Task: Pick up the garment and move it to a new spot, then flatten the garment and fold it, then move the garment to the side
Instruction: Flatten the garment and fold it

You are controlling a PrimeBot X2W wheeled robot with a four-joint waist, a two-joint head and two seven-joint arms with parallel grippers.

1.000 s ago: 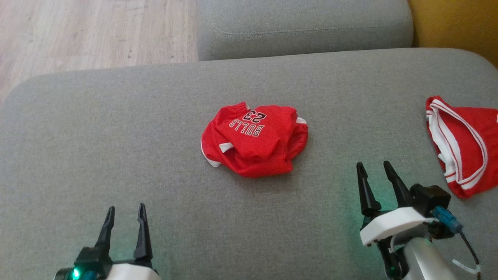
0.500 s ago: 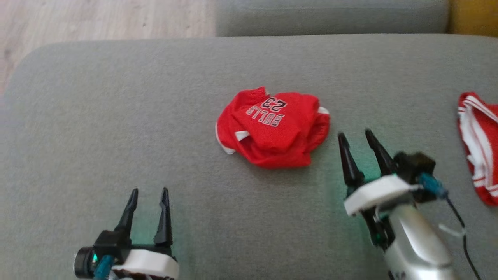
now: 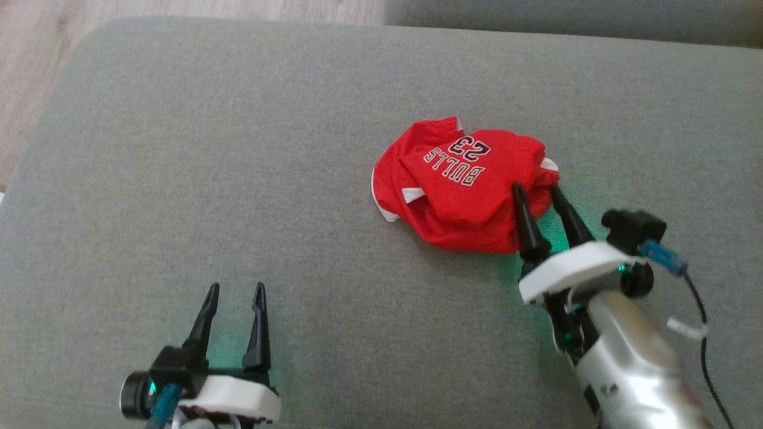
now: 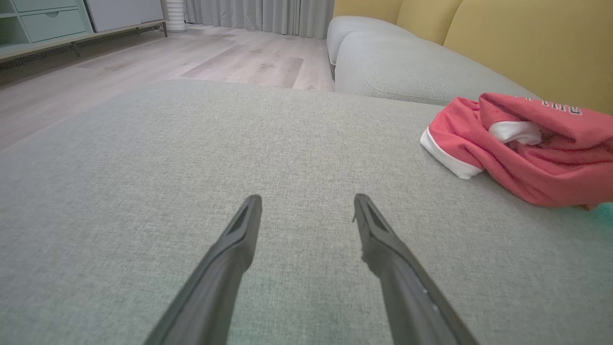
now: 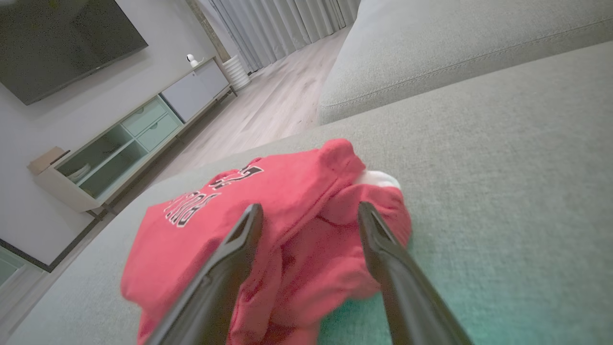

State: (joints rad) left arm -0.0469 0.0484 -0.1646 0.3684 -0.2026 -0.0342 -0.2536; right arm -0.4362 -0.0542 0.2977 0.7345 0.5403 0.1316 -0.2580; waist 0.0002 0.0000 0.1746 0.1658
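On a wide grey sofa seat point(image 3: 238, 149), seen from the head camera, a crumpled red garment point(image 3: 459, 185) lies right of centre. It is a small jersey with white trim and the upside-down lettering "BULLS 23". The right gripper point(image 3: 536, 188) reaches in from the lower right, its two dark fingers spread wide, with the tips over the garment's near right edge. It has not closed on the cloth. The left gripper point(image 3: 236, 287) sits at the lower left, well apart from the garment, fingers equally wide and holding nothing. Pale wood floor point(image 3: 30, 36) shows at the upper left.

From the left wrist camera, the left gripper point(image 4: 307, 199) points across bare grey fabric point(image 4: 191, 143), its fingers spread with nothing between them. The garment point(image 4: 527, 163) lies bunched at the right edge. Behind it are a yellow backrest point(image 4: 527, 43) and, further left, wood floor point(image 4: 191, 52).

From the right wrist camera, the right gripper point(image 5: 310, 207) is close over the garment point(image 5: 287, 187). Its fingers are wide apart, and a fold of red cloth shows between them. Whether the tips touch the cloth cannot be told. A green glow tints the seat point(image 5: 503, 167) beside the right finger. A dark television point(image 5: 62, 33) and a low cabinet point(image 5: 129, 139) stand in the background.
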